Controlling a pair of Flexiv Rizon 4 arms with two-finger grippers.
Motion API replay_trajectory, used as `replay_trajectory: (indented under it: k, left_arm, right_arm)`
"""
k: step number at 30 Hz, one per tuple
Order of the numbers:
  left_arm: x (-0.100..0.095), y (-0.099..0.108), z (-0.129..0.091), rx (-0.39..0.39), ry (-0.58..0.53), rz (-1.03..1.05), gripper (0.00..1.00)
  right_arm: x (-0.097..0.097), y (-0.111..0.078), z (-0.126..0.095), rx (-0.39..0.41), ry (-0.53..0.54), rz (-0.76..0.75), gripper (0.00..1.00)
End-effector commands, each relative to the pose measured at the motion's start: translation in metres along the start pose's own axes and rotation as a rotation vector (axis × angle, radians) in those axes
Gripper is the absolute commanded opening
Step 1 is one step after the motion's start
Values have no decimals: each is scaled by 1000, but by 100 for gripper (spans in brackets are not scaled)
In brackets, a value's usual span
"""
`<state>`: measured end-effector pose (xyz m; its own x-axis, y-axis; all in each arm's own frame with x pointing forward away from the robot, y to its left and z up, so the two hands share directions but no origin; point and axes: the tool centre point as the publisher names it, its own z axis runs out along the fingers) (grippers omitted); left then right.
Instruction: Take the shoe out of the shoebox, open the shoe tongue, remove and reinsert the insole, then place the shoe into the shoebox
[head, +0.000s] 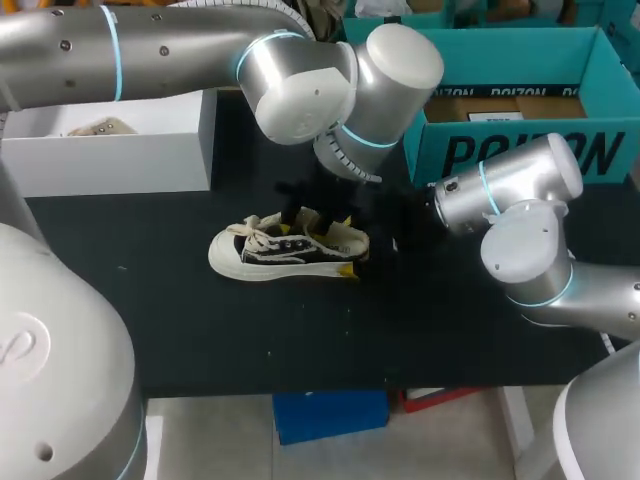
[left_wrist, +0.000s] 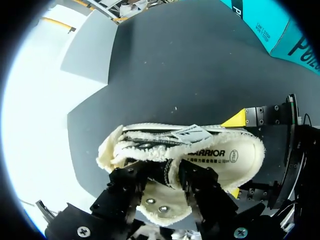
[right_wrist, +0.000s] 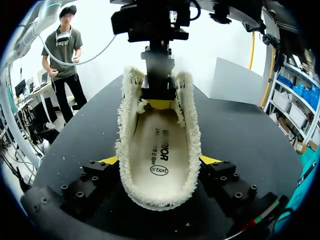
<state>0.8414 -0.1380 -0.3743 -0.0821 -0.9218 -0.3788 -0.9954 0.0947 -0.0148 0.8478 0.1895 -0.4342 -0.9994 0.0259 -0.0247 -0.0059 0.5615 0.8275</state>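
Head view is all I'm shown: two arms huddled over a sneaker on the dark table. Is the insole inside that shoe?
Observer: Yes. The insole lies flat inside the shoe, printed side up.
Operator: What is the arm coming in from the right doing?
Observer: The right hand has a yellow-tipped finger against each side of the heel.
Operator: And the other arm?
Observer: The left hand pinches a fleece-edged strip near the laces. I cannot tell whether it is the tongue or the side wall.
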Motion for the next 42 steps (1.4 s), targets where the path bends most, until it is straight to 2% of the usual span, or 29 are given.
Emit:
replay_trajectory:
  k: [1,14,23,31,42]
  left_arm:
    - [-2,-2,1,-3,-2,-5,0]
    - [-14,-8,-19,13,43,-22,0]
    - [-29,-10,-39,36,121,-22,0]
    - [-56,-7,-44,56,187,-40,0]
    - [-96,-6,-32,58,221,-89,0]
  right_arm:
    - [-1,-2,4,1,-1,1,0]
    - [-1,-2,4,1,-1,1,0]
    - [-1,-2,4,1,-1,1,0]
    - [-1,-2,4,1,-1,1,0]
    - [-1,-2,4,1,-1,1,0]
